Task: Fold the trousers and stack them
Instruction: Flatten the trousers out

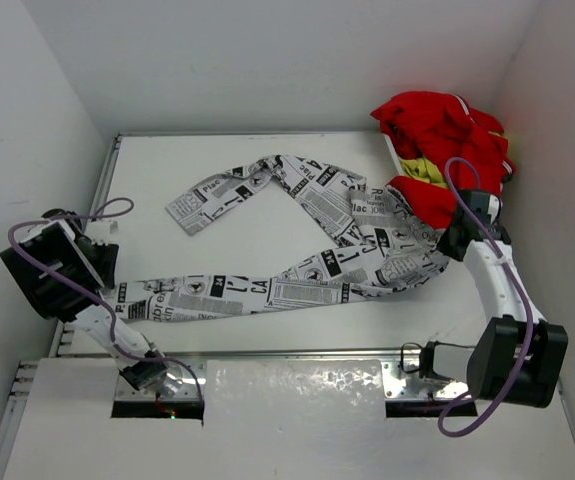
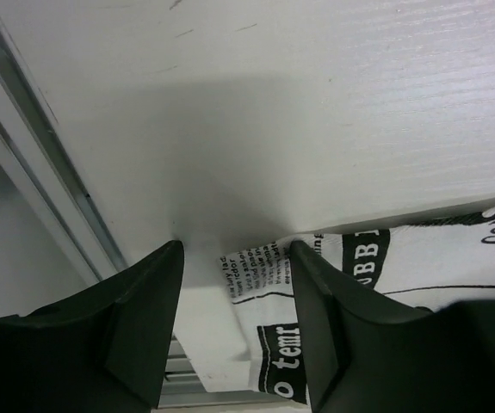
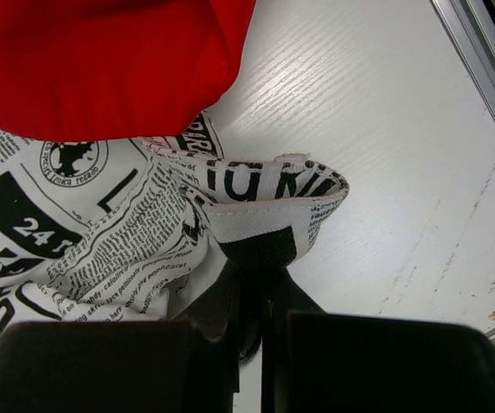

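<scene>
The trousers (image 1: 317, 240), white with black newspaper print, lie spread in a V on the white table, waist at the right, legs running left. My right gripper (image 1: 451, 243) is shut on the waist edge of the trousers (image 3: 264, 228), which folds over the closed fingertips. My left gripper (image 2: 234, 318) is open just above the table at the cuff of the near leg (image 2: 269, 297); the cuff corner lies between the two fingers (image 2: 144, 318). In the top view the left gripper (image 1: 107, 262) sits at the table's left edge, by the leg end (image 1: 142, 300).
A pile of red clothes (image 1: 445, 150) with a yellow patch lies at the back right corner, overlapping the waist; it fills the top left of the right wrist view (image 3: 109, 60). A metal rail (image 2: 49, 181) runs along the table's left edge.
</scene>
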Action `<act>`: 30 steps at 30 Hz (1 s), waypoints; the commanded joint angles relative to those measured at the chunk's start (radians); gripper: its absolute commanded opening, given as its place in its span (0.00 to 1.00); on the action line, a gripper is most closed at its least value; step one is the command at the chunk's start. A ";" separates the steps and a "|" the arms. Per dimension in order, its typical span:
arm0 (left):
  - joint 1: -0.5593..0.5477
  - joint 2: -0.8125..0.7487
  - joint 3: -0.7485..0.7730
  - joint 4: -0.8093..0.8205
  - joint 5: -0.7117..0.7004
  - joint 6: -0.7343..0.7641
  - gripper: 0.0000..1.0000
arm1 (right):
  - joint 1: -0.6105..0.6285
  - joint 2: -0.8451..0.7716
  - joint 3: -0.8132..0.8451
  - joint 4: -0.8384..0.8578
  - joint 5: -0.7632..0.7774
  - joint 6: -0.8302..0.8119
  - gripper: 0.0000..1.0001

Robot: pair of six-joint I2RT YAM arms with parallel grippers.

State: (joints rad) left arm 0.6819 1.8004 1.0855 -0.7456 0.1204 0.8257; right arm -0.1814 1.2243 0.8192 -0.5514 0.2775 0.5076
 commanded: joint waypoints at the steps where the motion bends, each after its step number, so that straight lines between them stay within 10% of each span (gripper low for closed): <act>1: 0.013 0.036 -0.012 -0.090 -0.022 -0.050 0.50 | -0.006 -0.035 0.014 0.011 0.017 -0.006 0.00; 23: 0.062 -0.093 0.160 -0.245 0.077 -0.082 0.58 | -0.006 -0.040 0.000 0.036 0.012 -0.020 0.00; 30: 0.064 -0.084 -0.013 -0.178 -0.030 -0.077 0.58 | -0.006 -0.029 -0.003 0.048 0.000 -0.020 0.00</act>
State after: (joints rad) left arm 0.7368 1.7073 1.1358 -0.9348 0.1219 0.7544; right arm -0.1814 1.2015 0.8078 -0.5484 0.2768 0.4969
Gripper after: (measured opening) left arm 0.579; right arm 0.020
